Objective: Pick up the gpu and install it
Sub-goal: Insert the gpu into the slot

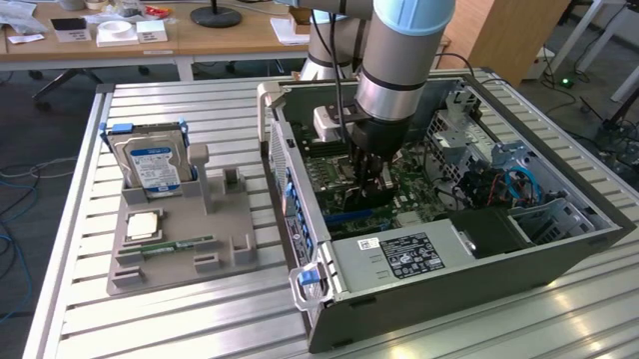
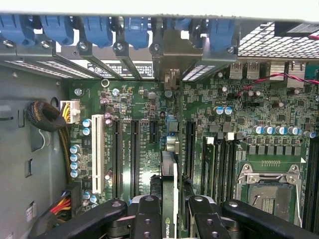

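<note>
My gripper (image 1: 370,178) reaches down inside the open computer case (image 1: 559,247), low over the green motherboard (image 2: 144,104). It is shut on the gpu (image 2: 169,172), which the wrist view shows edge-on between the two black fingers (image 2: 148,214). The card's silver end bracket (image 2: 171,59) stands against the case's rear slot openings, between the blue latches. The card runs along the board among the long black expansion slots (image 2: 134,149). I cannot tell whether its lower edge sits in a slot. In the exterior view the gpu (image 1: 366,199) is a dark shape under the fingers.
A grey holder tray (image 1: 230,239) on the slatted metal table carries an upright hard drive (image 1: 155,161), a RAM stick (image 1: 179,245) and a CPU chip (image 1: 143,224). Inside the case are the power supply (image 1: 399,254), an empty CPU socket (image 2: 269,191) and cable bundles (image 2: 47,117).
</note>
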You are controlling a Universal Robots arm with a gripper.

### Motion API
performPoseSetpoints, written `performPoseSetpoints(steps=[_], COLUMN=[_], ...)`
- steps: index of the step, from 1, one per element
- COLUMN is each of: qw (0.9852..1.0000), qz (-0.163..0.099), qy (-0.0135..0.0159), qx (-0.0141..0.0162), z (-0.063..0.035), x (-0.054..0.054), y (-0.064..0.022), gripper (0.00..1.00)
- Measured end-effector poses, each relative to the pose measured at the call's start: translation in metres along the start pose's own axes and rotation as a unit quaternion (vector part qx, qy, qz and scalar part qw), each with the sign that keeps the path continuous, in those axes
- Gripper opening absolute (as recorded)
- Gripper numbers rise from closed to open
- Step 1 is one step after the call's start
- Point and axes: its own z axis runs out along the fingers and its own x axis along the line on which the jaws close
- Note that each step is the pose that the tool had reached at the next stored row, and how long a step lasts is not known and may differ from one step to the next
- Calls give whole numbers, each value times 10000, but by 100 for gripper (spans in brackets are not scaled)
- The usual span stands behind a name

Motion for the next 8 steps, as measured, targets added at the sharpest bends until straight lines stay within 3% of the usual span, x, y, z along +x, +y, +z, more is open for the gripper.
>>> performPoseSetpoints(steps=[8], qw=[10000], qz=[1], qy=[0], qx=[-1], z=[1], x=[0], y=[-19], gripper=[26])
